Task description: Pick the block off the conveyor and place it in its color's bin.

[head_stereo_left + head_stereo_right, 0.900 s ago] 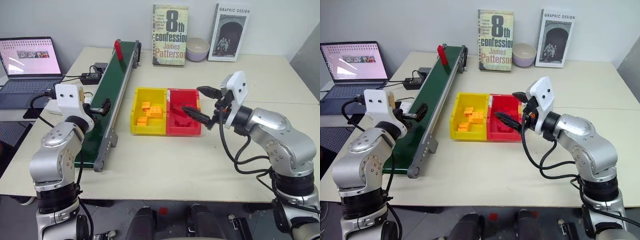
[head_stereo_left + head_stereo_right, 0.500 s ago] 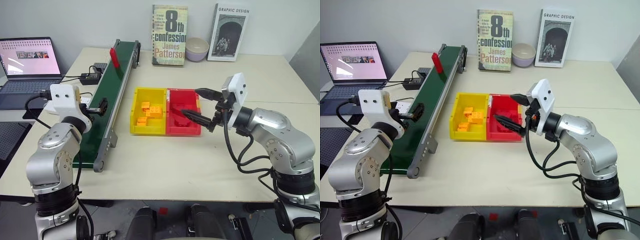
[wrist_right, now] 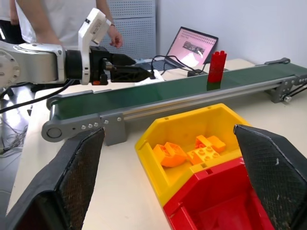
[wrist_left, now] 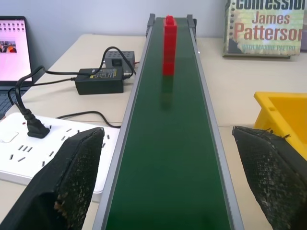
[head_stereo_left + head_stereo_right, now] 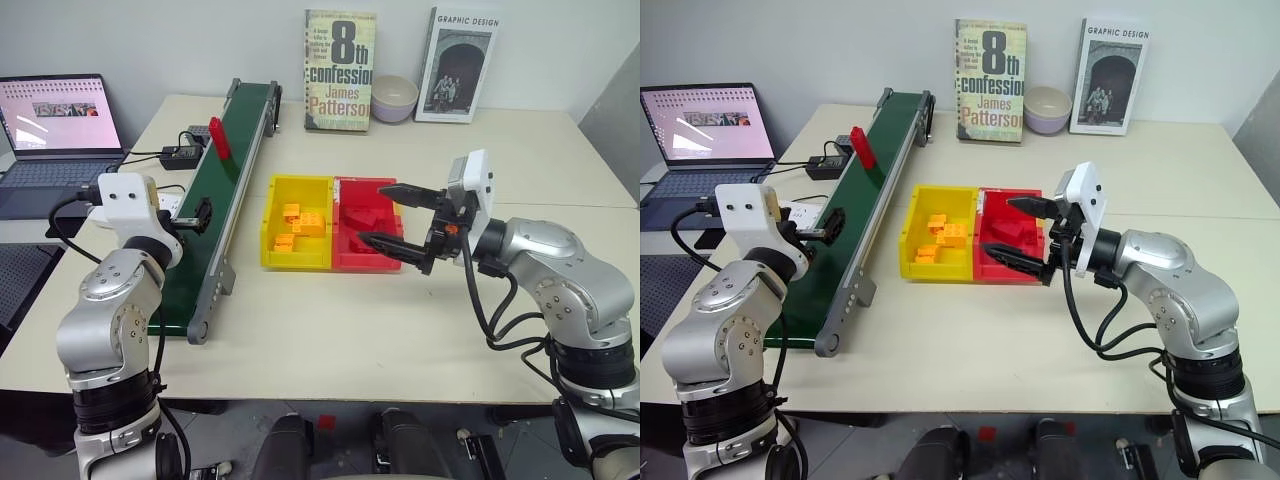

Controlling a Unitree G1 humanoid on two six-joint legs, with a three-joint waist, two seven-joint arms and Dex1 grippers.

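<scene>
The red block has ridden further down the belt toward the waiting left claw.

The block stands upright on the conveyor at about eleven o'clock on the tabletop. The left claw waits with fingers apart. The right claw, also apart, is still over the red bin. Squeeze too late and the tall block could tip or slide past.

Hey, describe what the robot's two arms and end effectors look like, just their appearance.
Both arms are rounded silver-grey metal segments with black joint rings and loose black cables. Each wrist carries a boxy white camera housing. The left end effector and right end effector each have two tapered black fingers with a finely textured, mesh-like surface.
</scene>
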